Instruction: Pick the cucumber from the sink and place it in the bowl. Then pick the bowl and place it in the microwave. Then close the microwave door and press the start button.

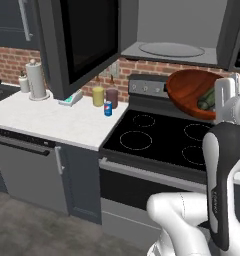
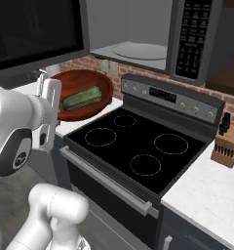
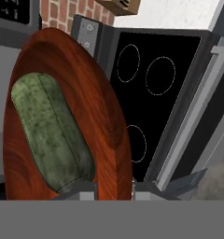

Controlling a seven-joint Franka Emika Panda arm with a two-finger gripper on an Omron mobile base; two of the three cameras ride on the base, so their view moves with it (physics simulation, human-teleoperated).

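While the hand (image 3: 115,189) grips the bowl (image 1: 189,90) by its rim | cucumber (image 2: 81,98) lies inside | bowl tilted above stove (image 2: 138,146) | microwave door (image 1: 79,37) open

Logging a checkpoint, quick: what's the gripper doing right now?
Gripper: shut on the bowl rim, cucumber inside it.

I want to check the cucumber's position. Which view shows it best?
The hand view: the cucumber lies large inside the bowl. The right base view shows it smaller but whole; in the left base view the gripper partly hides it.
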